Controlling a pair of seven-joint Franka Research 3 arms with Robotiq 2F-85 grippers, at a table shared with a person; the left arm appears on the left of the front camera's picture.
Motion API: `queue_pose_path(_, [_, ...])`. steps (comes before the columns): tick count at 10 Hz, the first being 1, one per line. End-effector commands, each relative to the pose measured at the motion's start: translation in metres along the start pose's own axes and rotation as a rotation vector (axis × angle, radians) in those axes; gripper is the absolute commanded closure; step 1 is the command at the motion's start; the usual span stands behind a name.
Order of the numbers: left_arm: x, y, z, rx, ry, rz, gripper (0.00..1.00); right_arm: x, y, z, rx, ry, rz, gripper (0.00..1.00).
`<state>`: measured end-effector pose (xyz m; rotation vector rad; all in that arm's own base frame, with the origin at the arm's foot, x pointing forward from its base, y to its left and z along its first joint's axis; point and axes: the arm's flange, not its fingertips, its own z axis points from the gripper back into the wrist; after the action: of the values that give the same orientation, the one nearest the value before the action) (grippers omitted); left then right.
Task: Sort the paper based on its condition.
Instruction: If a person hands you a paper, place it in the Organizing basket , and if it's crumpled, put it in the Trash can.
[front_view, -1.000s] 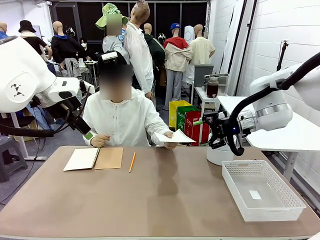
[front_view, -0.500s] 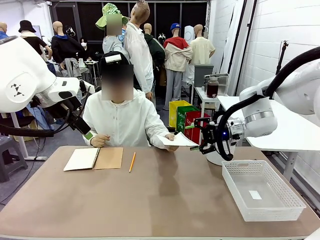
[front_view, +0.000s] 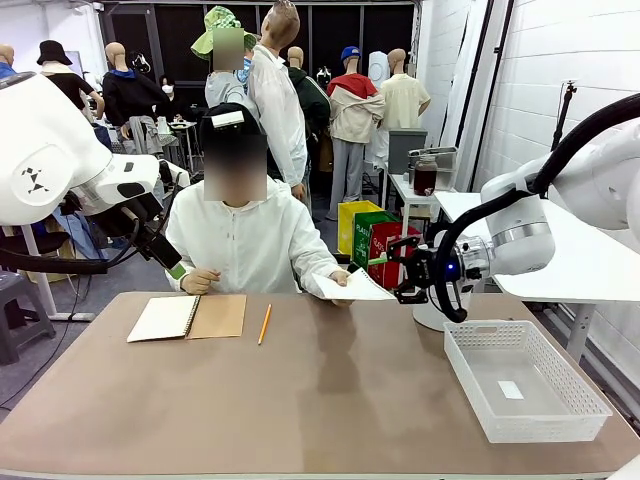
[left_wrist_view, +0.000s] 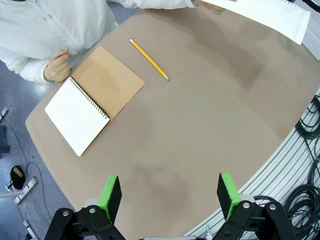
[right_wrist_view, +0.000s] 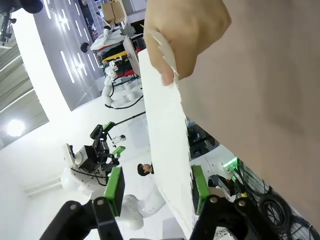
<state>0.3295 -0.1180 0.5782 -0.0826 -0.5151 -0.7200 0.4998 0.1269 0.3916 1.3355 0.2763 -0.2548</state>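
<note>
One thin white paper sheet (front_view: 360, 288), pinched in the person's hand (front_view: 341, 278), lies between the closing green pads (right_wrist_view: 116, 184) of the right gripper (front_view: 402, 270); the left gripper (left_wrist_view: 170, 192) hangs open and empty.

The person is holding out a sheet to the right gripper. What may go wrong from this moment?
1. The right gripper is open with the sheet between its pads; if the person's hand lets go before it shuts, the sheet may fall.
2. The sheet is thin and held only at one end, so it may bend or crease as the jaws close, which would change its condition before sorting.
</note>
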Motion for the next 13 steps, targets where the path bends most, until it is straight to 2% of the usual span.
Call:
queue_pose_path(1, [0.0, 0.0, 0.001, -0.018, -0.006, -0.006, 0.0, 0.008, 0.001, 0.0, -0.033, 0.022, -0.041, 0.52])
queue_pose_path(2, [0.0, 0.0, 0.001, -0.018, -0.006, -0.006, 0.0, 0.008, 0.0, -0.001, -0.034, 0.04, -0.054, 0.62])
queue_pose_path(5, [0.0, 0.0, 0.001, -0.018, -0.006, -0.006, 0.0, 0.009, -0.006, -0.007, -0.067, 0.066, -0.073, 0.62])
queue_pose_path(7, [0.0, 0.0, 0.001, -0.018, -0.006, -0.006, 0.0, 0.01, -0.005, -0.008, -0.087, 0.058, -0.091, 1.0])
queue_pose_path(11, [0.0, 0.0, 0.001, -0.018, -0.006, -0.006, 0.0, 0.01, 0.001, -0.003, -0.117, 0.013, -0.054, 1.0])
queue_pose_path(13, [0.0, 0.0, 0.001, -0.018, -0.006, -0.006, 0.0, 0.004, 0.012, 0.008, -0.223, -0.043, 0.068, 1.0])
